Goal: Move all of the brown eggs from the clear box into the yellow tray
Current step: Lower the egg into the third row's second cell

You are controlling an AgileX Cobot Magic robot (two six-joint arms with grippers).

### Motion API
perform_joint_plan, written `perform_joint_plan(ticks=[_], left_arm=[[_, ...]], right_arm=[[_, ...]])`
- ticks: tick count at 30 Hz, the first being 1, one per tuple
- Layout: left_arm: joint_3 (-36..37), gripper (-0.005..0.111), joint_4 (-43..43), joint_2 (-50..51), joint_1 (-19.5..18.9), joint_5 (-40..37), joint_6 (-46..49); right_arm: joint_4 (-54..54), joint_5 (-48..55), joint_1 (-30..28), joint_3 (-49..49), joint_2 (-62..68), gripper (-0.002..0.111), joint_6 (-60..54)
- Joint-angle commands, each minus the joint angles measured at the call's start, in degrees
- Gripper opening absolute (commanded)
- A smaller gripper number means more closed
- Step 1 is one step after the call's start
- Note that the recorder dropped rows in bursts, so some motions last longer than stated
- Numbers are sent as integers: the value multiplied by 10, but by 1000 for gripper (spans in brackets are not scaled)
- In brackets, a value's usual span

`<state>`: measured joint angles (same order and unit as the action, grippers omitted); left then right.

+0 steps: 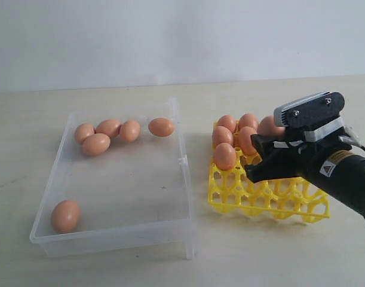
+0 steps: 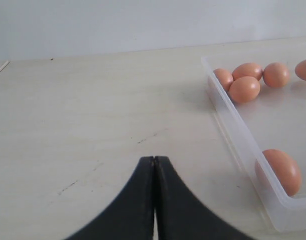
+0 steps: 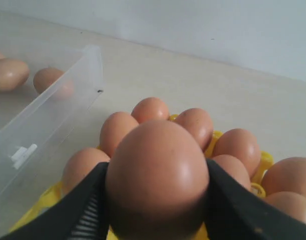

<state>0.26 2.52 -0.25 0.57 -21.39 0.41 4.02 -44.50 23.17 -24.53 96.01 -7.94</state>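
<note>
Right gripper [image 1: 261, 160]: clamped on one brown egg [image 3: 157, 172], just over the yellow tray [image 1: 272, 202], above eggs already seated [image 1: 224, 136].
Left gripper [image 2: 155, 172]: closed, empty, on the far side of the clear box [image 1: 183, 160] from the tray.
Left in box: six eggs [image 1: 110, 128] (four clustered, one a little apart, one alone).
Risk: shell-to-shell knock if lowered onto an occupied cup; crack if squeezed harder; roll off a peg if released off-centre.

Black right gripper [image 1: 252, 158] and arm [image 1: 349, 179], grey-rimmed screwed camera housing [image 1: 301, 107], triangle warning sticker [image 1: 327, 169], grey cable [image 1: 356, 140].
</note>
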Motion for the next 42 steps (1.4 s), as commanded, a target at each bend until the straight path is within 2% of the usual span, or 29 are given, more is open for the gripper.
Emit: perform_joint_plan(ticks=[1,17,28,35,37,38,40,42], left_arm=[[-3,0,2,2,-2,3,1],[-3,0,2,2,-2,3,1],[-3,0,2,2,-2,3,1],[-3,0,2,2,-2,3,2],[-3,0,2,2,-2,3,2],[-3,0,2,2,-2,3,2],[-3,0,2,2,-2,3,2],[-3,0,2,2,-2,3,2]], right_arm=[[-29,-18,-3,-19,29,0,7],[-33,-20,-3,-52,106,0,20],[-54,-10,-3,-78,138,23,45],[-40,2,-3,-78,138,26,7],[-28,10,-3,-78,139,32,-3],[-21,16,-3,-78,139,44,-11],[-20,16,-3,-78,139,60,-15],[-12,19,-3,-78,139,66,-28]])
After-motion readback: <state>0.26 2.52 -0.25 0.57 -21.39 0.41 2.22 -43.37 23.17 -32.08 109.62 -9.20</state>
